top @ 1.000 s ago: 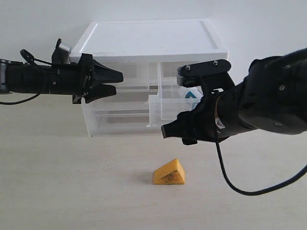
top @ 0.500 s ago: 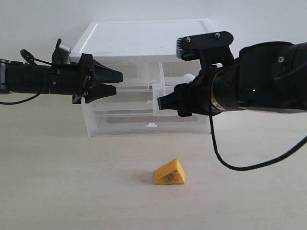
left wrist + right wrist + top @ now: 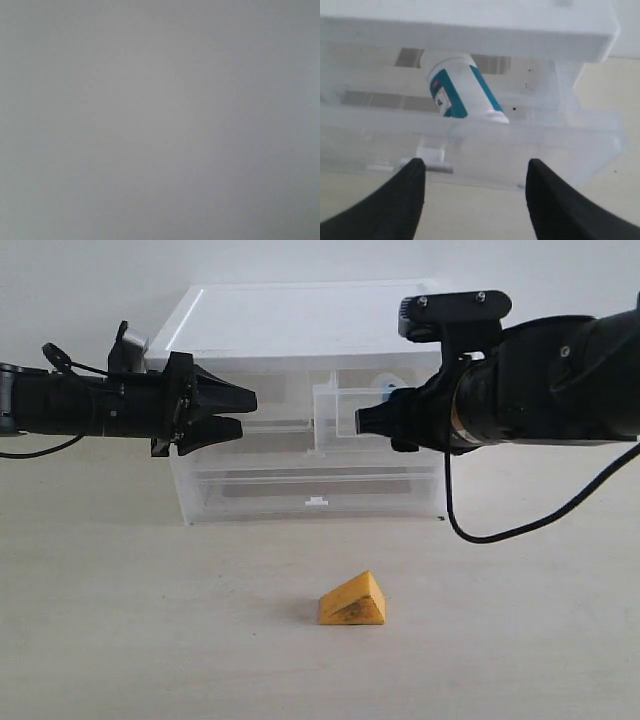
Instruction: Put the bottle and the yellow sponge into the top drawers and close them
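Note:
The white bottle (image 3: 462,87) with its teal label lies inside the right top drawer (image 3: 340,418), which still sticks out a little from the white-topped chest (image 3: 300,320). In the exterior view only a bit of the bottle (image 3: 388,392) shows behind my right arm. My right gripper (image 3: 475,165) is open, with its fingers (image 3: 405,195) right at the drawer's front wall. The yellow sponge (image 3: 353,602) lies on the table in front of the chest. My left gripper (image 3: 246,411) hovers open in front of the left top drawer (image 3: 285,400). The left wrist view shows only blank grey.
Below the top drawers are full-width translucent drawers, the lowest with a small white handle (image 3: 316,502). A black cable (image 3: 480,535) hangs from my right arm near the chest's right corner. The pale table (image 3: 150,640) spreads around the sponge.
My right gripper has risen and moved towards the chest, and the right top drawer with the bottle has slid further in. The left arm and the sponge have not moved.

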Robot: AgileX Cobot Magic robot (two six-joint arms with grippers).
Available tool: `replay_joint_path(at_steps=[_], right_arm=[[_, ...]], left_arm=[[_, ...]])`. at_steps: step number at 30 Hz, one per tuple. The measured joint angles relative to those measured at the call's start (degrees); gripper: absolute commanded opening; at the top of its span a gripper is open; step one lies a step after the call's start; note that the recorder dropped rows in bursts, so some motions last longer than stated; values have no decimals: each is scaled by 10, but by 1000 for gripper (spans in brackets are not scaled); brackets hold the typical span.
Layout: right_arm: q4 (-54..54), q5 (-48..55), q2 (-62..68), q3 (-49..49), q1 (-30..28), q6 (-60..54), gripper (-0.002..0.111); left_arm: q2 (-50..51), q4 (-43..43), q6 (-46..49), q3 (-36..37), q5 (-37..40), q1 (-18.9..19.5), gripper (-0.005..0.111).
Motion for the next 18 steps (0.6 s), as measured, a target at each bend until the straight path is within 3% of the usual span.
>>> replay_joint_path(at_steps=[18], right_arm=[[-65, -10, 79, -102, -4, 20, 54]], left_arm=[[0, 3, 1, 0, 0, 0, 58]])
